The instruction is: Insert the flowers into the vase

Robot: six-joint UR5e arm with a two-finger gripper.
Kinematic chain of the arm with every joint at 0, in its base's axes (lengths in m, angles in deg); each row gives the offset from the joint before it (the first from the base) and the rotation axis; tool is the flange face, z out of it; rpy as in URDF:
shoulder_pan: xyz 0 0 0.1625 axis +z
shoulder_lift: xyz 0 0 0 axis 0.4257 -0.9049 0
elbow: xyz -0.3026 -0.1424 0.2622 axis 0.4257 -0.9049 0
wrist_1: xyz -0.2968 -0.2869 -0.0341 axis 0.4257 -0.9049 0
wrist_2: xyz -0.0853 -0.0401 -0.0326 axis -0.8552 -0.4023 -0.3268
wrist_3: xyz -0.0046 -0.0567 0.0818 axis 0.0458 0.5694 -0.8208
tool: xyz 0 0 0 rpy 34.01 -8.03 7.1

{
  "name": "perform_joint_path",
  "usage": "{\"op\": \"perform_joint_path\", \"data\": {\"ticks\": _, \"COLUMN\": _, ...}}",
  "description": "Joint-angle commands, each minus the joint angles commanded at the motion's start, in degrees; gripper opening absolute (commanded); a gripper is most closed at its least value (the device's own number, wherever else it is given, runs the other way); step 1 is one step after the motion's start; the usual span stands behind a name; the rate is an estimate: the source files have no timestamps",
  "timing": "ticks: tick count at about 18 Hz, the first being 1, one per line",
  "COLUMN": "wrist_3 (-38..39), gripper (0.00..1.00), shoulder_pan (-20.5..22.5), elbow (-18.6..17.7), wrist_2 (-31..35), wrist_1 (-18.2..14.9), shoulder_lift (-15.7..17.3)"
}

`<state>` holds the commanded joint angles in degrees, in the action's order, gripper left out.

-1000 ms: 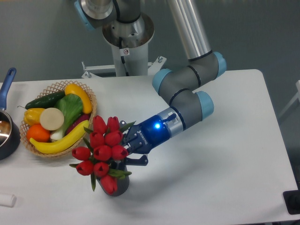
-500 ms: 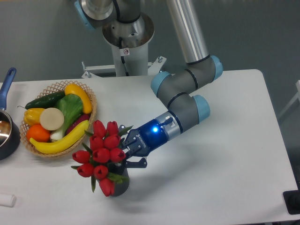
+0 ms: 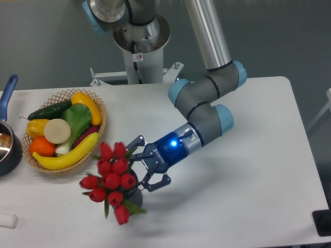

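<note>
Red flowers (image 3: 111, 181) sit in the vase (image 3: 135, 197); hand (image 3: 140, 165) spread open, holding nothing.

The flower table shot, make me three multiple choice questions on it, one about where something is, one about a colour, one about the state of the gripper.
1. Where is the wicker basket relative to the flowers?
A. up and to the left in the picture
B. to the right
C. below them

2. What colour are the tulip buds?
A. yellow
B. red
C. white

3. How does the gripper stand?
A. shut on the pan
B. out of view
C. open beside the flowers

Answers:
1. A, the basket lies up and left of the bunch.
2. B, every bud is red.
3. C, its fingers are spread apart next to the stems above the vase.
</note>
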<state>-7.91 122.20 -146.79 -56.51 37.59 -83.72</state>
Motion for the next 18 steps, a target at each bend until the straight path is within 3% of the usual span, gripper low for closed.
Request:
{"op": "perform_joint_path", "data": {"ticks": 1, "wrist_3": 0.00, "gripper": 0.98, "shoulder_pan": 0.26, "elbow": 0.00, "wrist_2": 0.53, "wrist_1": 0.00, "shoulder_lift": 0.52}}
{"op": "perform_joint_path", "data": {"ticks": 5, "wrist_3": 0.09, "gripper": 1.00, "shoulder_pan": 1.32, "elbow": -0.70, "wrist_2": 4.57, "wrist_1": -0.09, "shoulder_lift": 4.12}}
{"op": "perform_joint_path", "data": {"ticks": 7, "wrist_3": 0.00, "gripper": 1.00, "shoulder_pan": 2.72, "elbow": -2.54, "wrist_2": 8.51, "wrist_1": 0.00, "shoulder_lift": 8.59}}
{"op": "perform_joint_path", "data": {"ticks": 10, "wrist_3": 0.09, "gripper": 1.00, "shoulder_pan": 6.05, "elbow": -5.53, "wrist_2": 20.88, "wrist_1": -0.09, "shoulder_lift": 18.34}}
{"op": "perform_joint_path", "data": {"ticks": 14, "wrist_3": 0.09, "gripper": 1.00, "shoulder_pan": 8.78, "elbow": -7.20, "wrist_2": 36.69, "wrist_1": -0.26, "shoulder_lift": 26.79}}
{"op": "perform_joint_path", "data": {"ticks": 16, "wrist_3": 0.70, "gripper": 1.00, "shoulder_pan": 10.89, "elbow": -7.64, "wrist_2": 46.27, "wrist_1": -0.44, "shoulder_lift": 29.26}}
{"op": "perform_joint_path", "data": {"ticks": 18, "wrist_3": 0.53, "gripper": 1.00, "shoulder_pan": 13.87, "elbow": -7.56, "wrist_2": 50.78, "wrist_1": -0.44, "shoulder_lift": 30.84}}
